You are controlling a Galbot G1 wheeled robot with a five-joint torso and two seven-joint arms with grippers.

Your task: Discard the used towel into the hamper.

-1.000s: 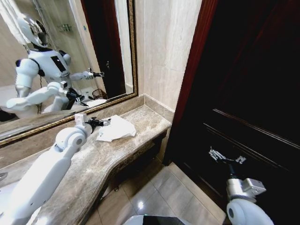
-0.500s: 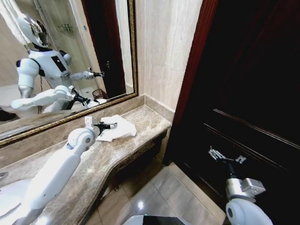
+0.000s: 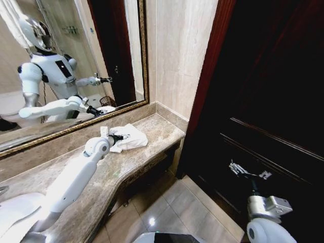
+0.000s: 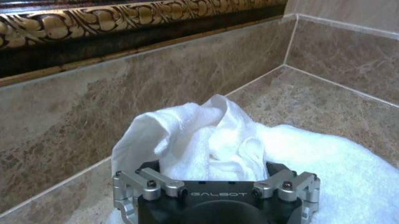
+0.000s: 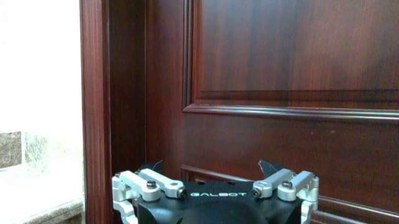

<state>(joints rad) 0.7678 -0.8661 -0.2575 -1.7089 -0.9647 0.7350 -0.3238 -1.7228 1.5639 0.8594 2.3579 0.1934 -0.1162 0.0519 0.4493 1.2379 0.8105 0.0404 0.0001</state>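
Near right: right gripper (image 3: 248, 171) hangs low in front of the dark wooden door (image 3: 263, 96), parked, well apart from the counter. Right wrist view shows its fingers spread, nothing between them, facing the door panel (image 5: 293, 56). Idle arm, kept out of the way, I'd judge

Near left to middle: left arm stretches forward along the marble counter (image 3: 152, 147) toward the far corner by the wall. Left gripper (image 3: 119, 136) sits at the near-left edge of the white towel (image 3: 130, 138), low, right at the counter surface

Left wrist view: crumpled towel (image 4: 212, 140) bunched up directly ahead of the gripper body, fabric rising between the two finger mounts. The fingertips themselves are buried in or below the cloth, but the claw is open, not clenched on it. Towel lies on the counter, near the backsplash (image 4: 93, 112) under the gilt mirror frame (image 4: 124, 18), close to the corner

Judgement: step in hand is the grab of the towel; low, head-on approach makes sense for pinching a raised fold off a flat slab. Lift and carry not yet done

Far: mirror (image 3: 66, 55) reflects the robot and a small dark basket (image 3: 107, 101) on the floor behind, likely the hamper, so the drop probably calls for turning away from the counter
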